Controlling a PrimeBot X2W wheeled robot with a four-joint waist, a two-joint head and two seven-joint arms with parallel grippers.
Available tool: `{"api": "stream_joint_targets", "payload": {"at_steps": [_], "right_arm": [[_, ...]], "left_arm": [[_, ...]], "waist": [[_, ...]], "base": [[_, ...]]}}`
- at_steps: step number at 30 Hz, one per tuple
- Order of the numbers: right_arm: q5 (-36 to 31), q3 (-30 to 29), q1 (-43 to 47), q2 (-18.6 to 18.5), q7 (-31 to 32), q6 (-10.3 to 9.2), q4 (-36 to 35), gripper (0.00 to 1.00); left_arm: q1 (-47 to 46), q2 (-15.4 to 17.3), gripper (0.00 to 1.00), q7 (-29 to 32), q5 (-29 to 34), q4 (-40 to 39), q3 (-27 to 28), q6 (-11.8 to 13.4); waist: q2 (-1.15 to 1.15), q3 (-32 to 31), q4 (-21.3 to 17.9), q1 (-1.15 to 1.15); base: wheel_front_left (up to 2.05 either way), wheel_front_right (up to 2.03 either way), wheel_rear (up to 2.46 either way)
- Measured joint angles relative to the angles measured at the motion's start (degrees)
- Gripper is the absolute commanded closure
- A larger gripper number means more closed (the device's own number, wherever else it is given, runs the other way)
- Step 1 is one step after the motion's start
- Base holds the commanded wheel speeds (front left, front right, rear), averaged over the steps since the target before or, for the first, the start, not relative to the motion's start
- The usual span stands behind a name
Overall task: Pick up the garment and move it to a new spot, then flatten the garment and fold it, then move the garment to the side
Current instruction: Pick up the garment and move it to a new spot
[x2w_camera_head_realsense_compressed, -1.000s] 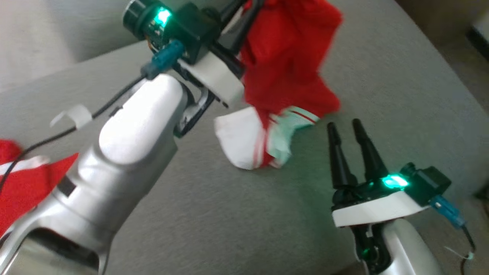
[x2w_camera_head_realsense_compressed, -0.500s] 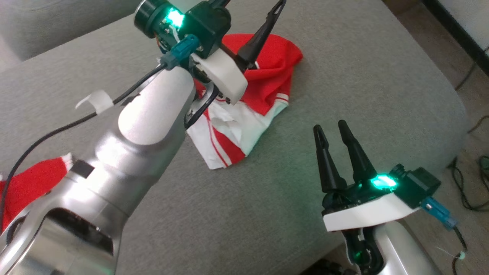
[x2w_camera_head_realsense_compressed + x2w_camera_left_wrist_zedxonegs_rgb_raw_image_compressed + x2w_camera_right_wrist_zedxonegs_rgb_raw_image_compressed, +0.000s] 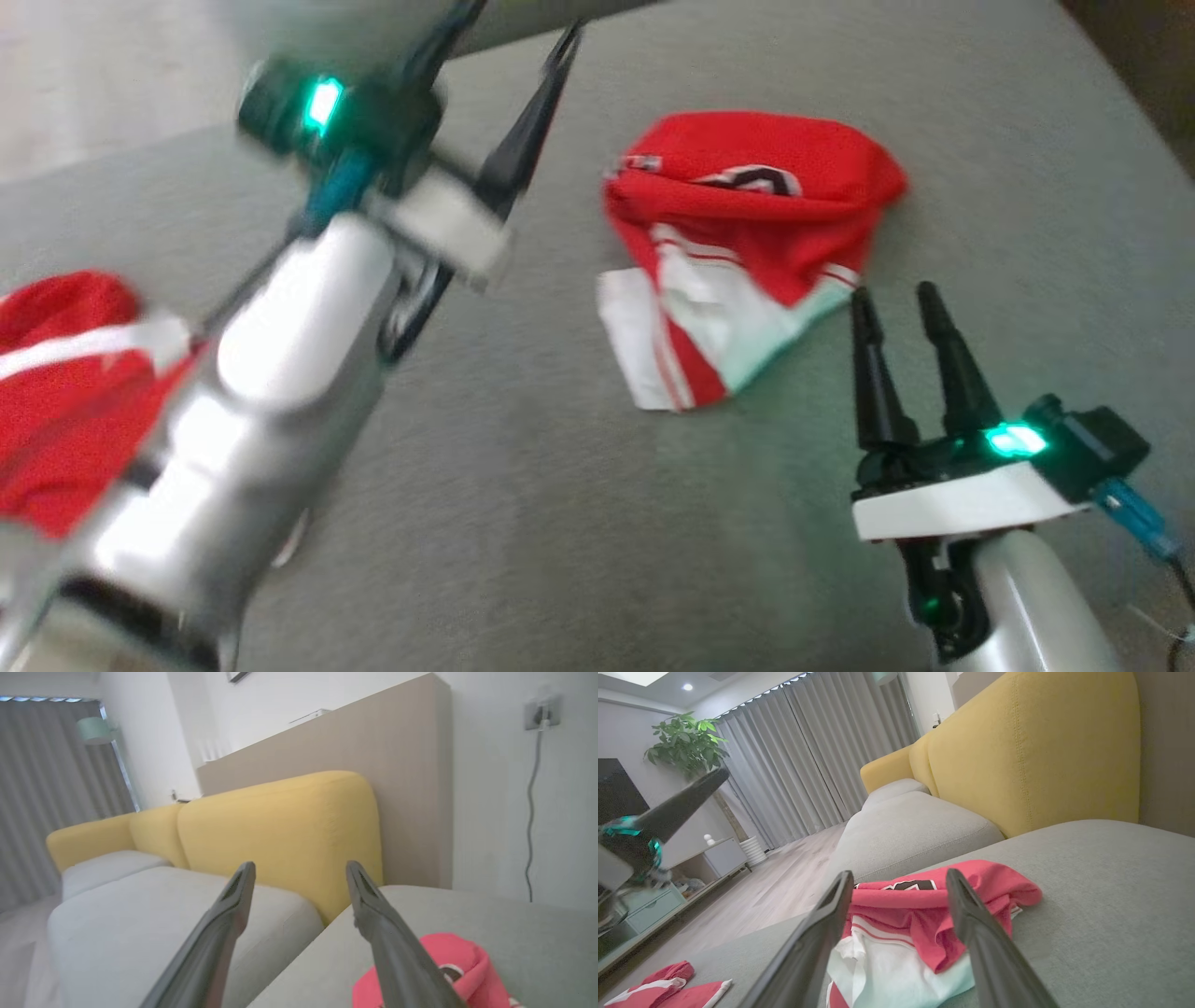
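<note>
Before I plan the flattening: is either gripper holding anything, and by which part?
Nothing held: left gripper and right gripper are open, garment lies free.

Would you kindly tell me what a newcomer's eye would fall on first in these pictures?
The crumpled red-and-white fabric garment lies mid-cushion on the grey upholstered sofa seat, just beyond the open right claw. The left claw hangs open and empty to its left, and a bright yellow padded backrest stands behind.

The red-and-white jersey (image 3: 747, 187) is matt knit cloth, the grey sofa cushion (image 3: 560, 523) coarse-woven, the left forearm (image 3: 280, 327) at nine o'clock glossy silver, the fingers (image 3: 954, 373) of the right gripper (image 3: 893, 297) matt black.
</note>
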Motion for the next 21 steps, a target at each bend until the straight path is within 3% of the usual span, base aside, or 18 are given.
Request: {"api": "stream_joint_targets", "payload": {"at_steps": [6,12,16,21], "right_arm": [[-2.7,-2.9,1.3,0.0,0.0,0.0,0.9,0.0],[-4.4,-4.3,3.5,0.0,0.0,0.0,2.8,0.0],[-5.5,-4.8,3.5,0.0,0.0,0.0,4.1,0.0],[-5.9,-6.0,3.6,0.0,0.0,0.0,5.2,0.0]], "left_arm": [[16.4,4.4,0.0,-0.8,-2.3,-7.1,1.9,5.2],[30.3,5.7,0.0,-1.3,-3.6,-14.9,4.9,10.9],[38.1,4.1,0.0,-1.5,-5.5,-19.2,8.5,12.9],[41.6,2.5,0.0,-1.5,-3.7,-21.1,10.4,12.8]], "waist": [[0.0,-2.0,7.5,0.0],[0.0,-4.0,13.4,0.0],[0.0,-5.1,15.4,-0.01],[0.0,-5.6,16.8,0.0]], "base": [[0.0,0.0,0.0],[0.0,0.0,0.0],[0.0,0.0,0.0],[0.0,0.0,0.0]]}}
